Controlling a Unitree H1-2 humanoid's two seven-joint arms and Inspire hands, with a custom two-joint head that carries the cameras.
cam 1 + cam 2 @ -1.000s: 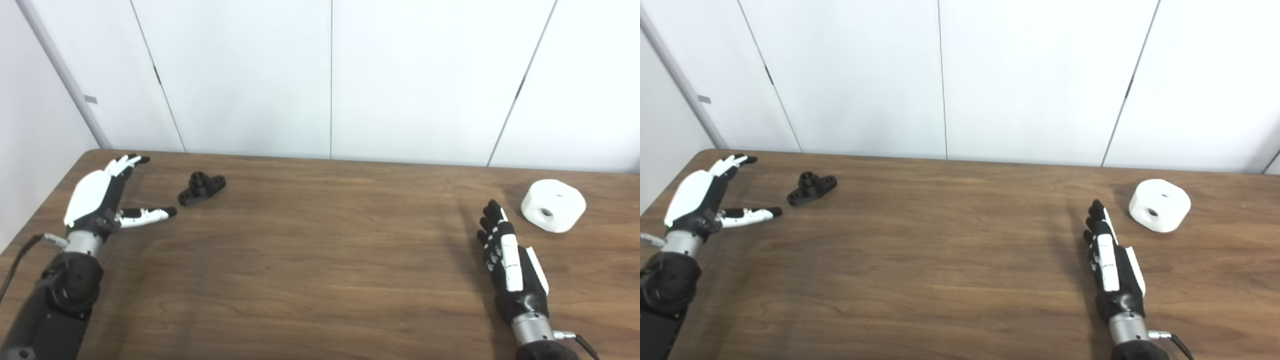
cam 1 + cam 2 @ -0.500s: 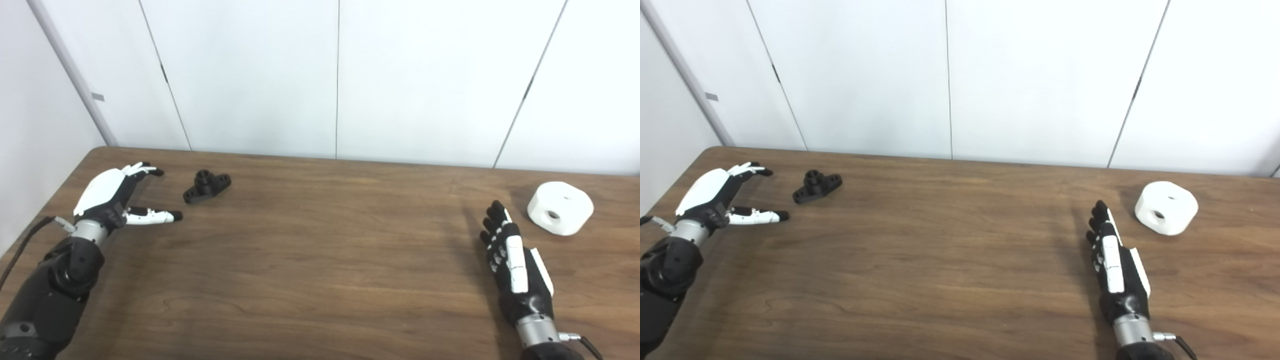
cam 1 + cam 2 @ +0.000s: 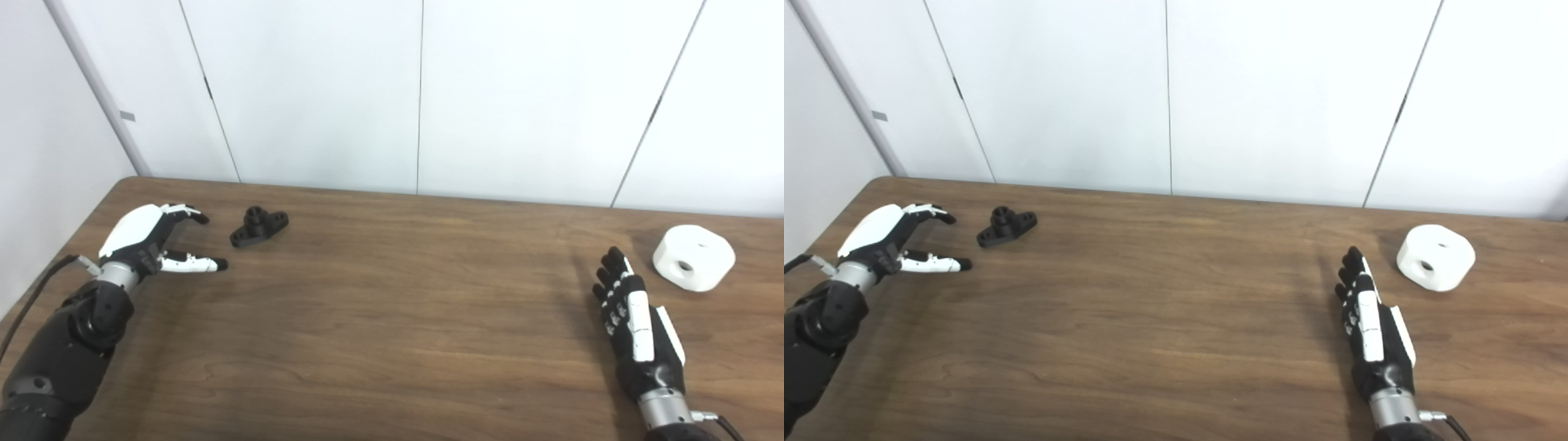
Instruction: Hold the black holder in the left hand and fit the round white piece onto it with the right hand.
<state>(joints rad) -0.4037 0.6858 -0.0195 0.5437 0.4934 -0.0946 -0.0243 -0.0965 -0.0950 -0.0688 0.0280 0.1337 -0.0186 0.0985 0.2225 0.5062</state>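
The black holder [image 3: 259, 226] lies on the brown table at the far left, a flat bar with a short round post. My left hand [image 3: 153, 237] is open just left of it, fingers and thumb spread toward it, not touching. The round white piece [image 3: 693, 257] lies at the far right, a thick puck with a hole in its side. My right hand [image 3: 637, 327] is open with fingers straight, below and left of the white piece, apart from it. Both hands are empty.
The wooden table [image 3: 392, 318] stretches between the two hands. A white panelled wall [image 3: 422, 92] stands right behind the table's far edge. The table's left edge runs close by my left arm.
The camera has shifted, moving the whole picture right. My left hand has dropped lower toward the table beside the holder. The right hand has stayed about where it was.
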